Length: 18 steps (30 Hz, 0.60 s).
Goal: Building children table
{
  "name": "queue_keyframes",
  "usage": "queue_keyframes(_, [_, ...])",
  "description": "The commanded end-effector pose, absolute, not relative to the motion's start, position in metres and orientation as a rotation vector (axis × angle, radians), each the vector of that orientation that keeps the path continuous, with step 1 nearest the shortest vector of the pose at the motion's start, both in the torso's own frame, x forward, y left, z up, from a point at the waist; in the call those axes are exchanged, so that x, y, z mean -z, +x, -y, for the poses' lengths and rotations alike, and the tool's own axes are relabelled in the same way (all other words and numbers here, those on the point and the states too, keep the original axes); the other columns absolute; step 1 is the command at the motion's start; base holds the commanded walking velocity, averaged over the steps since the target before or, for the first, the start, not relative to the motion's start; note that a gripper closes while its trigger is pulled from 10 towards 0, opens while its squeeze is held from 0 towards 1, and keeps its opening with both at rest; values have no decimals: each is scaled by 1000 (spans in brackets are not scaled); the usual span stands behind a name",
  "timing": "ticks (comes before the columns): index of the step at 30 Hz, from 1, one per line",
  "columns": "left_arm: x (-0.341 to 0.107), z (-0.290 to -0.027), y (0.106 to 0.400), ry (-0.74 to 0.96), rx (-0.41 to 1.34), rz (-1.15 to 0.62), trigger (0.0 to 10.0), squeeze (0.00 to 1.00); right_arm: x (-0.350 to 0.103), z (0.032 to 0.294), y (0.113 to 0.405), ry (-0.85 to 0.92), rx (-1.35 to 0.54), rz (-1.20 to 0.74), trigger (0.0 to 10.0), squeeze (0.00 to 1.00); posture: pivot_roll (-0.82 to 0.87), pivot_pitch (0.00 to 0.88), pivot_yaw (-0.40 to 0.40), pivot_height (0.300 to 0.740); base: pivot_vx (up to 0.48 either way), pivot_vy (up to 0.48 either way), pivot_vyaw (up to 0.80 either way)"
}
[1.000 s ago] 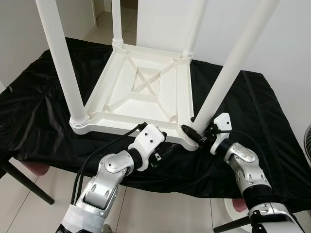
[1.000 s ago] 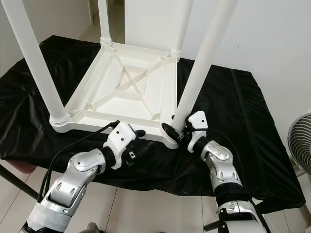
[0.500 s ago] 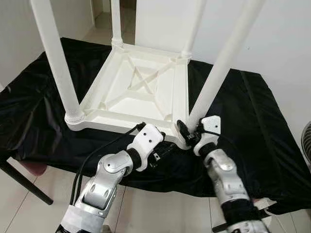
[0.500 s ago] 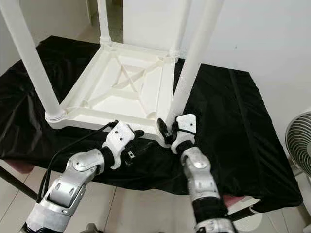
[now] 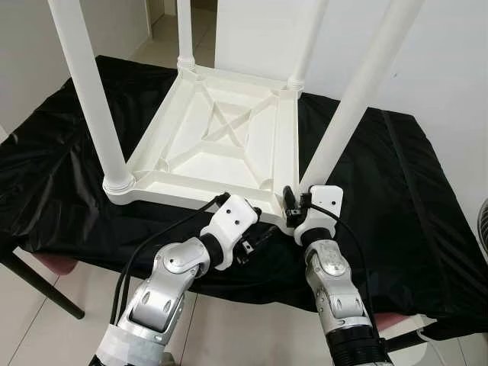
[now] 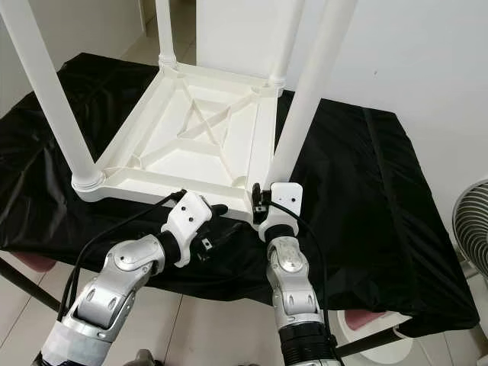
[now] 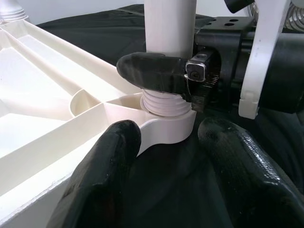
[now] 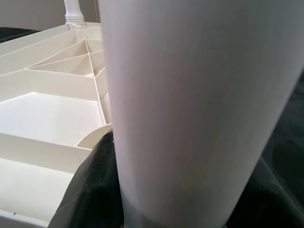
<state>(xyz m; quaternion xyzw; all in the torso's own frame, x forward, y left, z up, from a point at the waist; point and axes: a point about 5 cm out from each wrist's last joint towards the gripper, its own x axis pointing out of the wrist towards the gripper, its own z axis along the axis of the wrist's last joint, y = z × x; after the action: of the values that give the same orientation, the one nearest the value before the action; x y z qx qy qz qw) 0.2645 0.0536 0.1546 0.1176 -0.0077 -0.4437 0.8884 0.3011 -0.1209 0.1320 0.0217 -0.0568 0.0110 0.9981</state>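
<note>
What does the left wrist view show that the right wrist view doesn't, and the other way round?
Left wrist: the left gripper open before the corner socket, the thread at the leg's base, and the right gripper clamped on that leg. Right wrist: a far leg standing in its corner. Both: the near leg, the ribbed tabletop underside and the black cloth.

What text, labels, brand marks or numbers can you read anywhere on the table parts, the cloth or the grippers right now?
None: no readable text in any view.
Upturned white table top and its legs: plain plastic, no marks.
Black cloth: unprinted.
Right gripper, closed round the near right leg, and left gripper by that corner: no lettering visible.
</note>
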Motion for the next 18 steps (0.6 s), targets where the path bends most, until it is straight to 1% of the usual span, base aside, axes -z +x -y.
queue_keyframes(1, [-153, -53, 265, 239, 872, 10, 10000, 0, -116, 130, 295, 18, 38, 38, 10000, 0, 126, 82, -88, 740, 0, 0, 0])
queue_keyframes(2, [-153, -53, 265, 239, 871, 10, 10000, 0, -117, 130, 295, 16, 35, 38, 10000, 0, 127, 81, -91, 740, 0, 0, 0])
queue_keyframes(3, [-153, -52, 266, 237, 868, 11, 10000, 0, -120, 131, 295, 43, 27, 54, 10000, 1000, 126, 81, -92, 740, 0, 0, 0])
queue_keyframes(8, [-153, -52, 266, 236, 867, 11, 10000, 0, -125, 135, 297, 46, -4, 72, 10000, 1000, 125, 79, -94, 740, 0, 0, 0])
queue_keyframes(10, [-153, -52, 266, 236, 865, 12, 10000, 0, -131, 137, 299, 67, -112, 100, 10000, 1000, 127, 78, -94, 740, 0, 0, 0])
queue_keyframes(13, [-154, -53, 266, 235, 862, 15, 10000, 0, -140, 153, 305, 53, -281, 130, 10000, 1000, 128, 79, -95, 740, 0, 0, 0])
queue_keyframes(15, [-154, -53, 266, 235, 862, 15, 10000, 0, -141, 157, 306, 43, -308, 127, 10000, 1000, 128, 79, -95, 740, 0, 0, 0])
queue_keyframes(16, [-154, -53, 267, 236, 862, 14, 10000, 0, -140, 164, 308, 8, -400, 102, 10000, 0, 127, 77, -92, 740, 0, 0, 0])
queue_keyframes(18, [-154, -53, 267, 237, 862, 13, 10000, 0, -139, 169, 308, -21, -456, 85, 10000, 0, 127, 77, -92, 740, 0, 0, 0])
